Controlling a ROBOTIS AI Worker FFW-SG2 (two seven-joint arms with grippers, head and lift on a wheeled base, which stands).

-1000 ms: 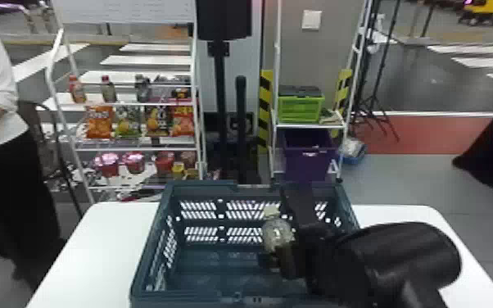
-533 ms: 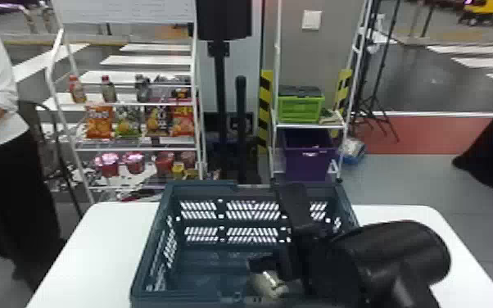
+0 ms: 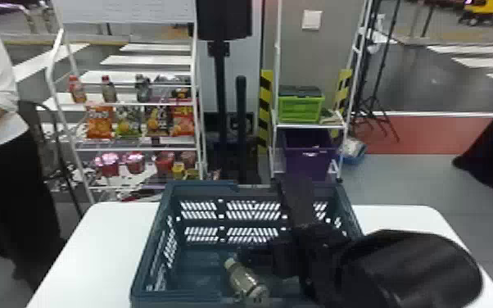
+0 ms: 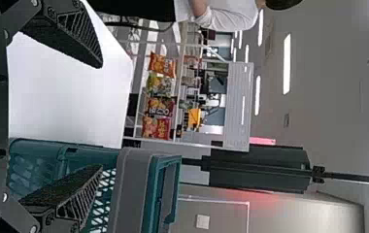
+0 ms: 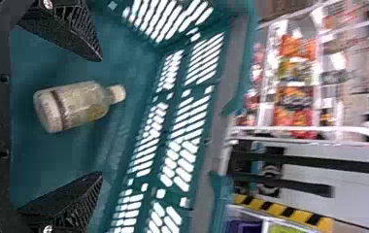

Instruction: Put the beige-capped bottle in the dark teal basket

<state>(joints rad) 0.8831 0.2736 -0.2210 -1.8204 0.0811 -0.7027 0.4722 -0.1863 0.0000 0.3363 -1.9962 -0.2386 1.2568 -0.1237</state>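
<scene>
Right wrist view: cylindrical bottle lies inside the slotted plastic basket.

Open room lies between the bottle and the basket's left wall; the right arm blocks rightward.

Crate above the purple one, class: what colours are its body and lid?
Its body is bright green, its lid dark grey; clearest in the head view.

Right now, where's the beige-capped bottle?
In the right wrist view, the beige-capped bottle lies inside the dark teal basket, between the right gripper's open jaws but touching neither.
</scene>
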